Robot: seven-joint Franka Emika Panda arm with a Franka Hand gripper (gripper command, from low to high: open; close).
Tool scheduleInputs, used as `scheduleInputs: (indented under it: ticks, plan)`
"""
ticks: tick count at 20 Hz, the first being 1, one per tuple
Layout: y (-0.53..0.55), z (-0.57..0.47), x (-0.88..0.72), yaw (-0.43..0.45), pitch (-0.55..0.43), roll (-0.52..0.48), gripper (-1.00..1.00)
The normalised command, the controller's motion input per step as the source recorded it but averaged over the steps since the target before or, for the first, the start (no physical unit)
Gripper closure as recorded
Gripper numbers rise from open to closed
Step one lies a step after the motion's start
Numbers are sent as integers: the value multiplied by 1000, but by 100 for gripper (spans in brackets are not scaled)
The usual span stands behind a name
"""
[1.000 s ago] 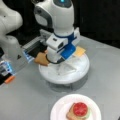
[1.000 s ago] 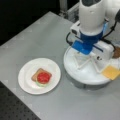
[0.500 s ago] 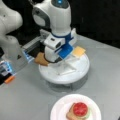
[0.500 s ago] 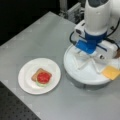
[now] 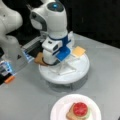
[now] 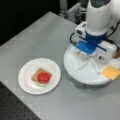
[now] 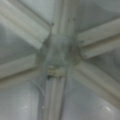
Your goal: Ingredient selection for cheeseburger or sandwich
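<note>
At lower left in a front view, the white plate point(image 6: 26, 83) carried the unfinished sandwich point(image 6: 42, 78): toast, green leaf, red disc on top. Right of centre, the gripper point(image 6: 86, 48) hung low over the round divided tray point(image 6: 75, 65); its opening could not be told. The cheese square point(image 6: 110, 72) lay at the tray's right rim. Selection seemed mid-course, calling for a closing toast.

Tray: round white divided tray point(image 5: 82, 68) point(image 6: 75, 62) on grey table point(image 5: 25, 100) point(image 6: 37, 37) (ribs meet at hub point(image 7: 58, 53))
Plate: white paper plate point(image 5: 58, 110) point(image 6: 26, 75), near tray
Orange object: point(image 5: 9, 79), a front view's left edge
</note>
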Motion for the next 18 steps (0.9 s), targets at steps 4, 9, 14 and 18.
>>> scheduleInputs:
  ticks: [4,9,14,18]
  plan:
    - [49,-123,-234,95,-261,44,-100]
    - [46,-134,-226,80,-261,85,-100]
    - [33,-139,-230,-67,-307,141,-100]
    - [9,-137,-239,-128,-281,178,-100]
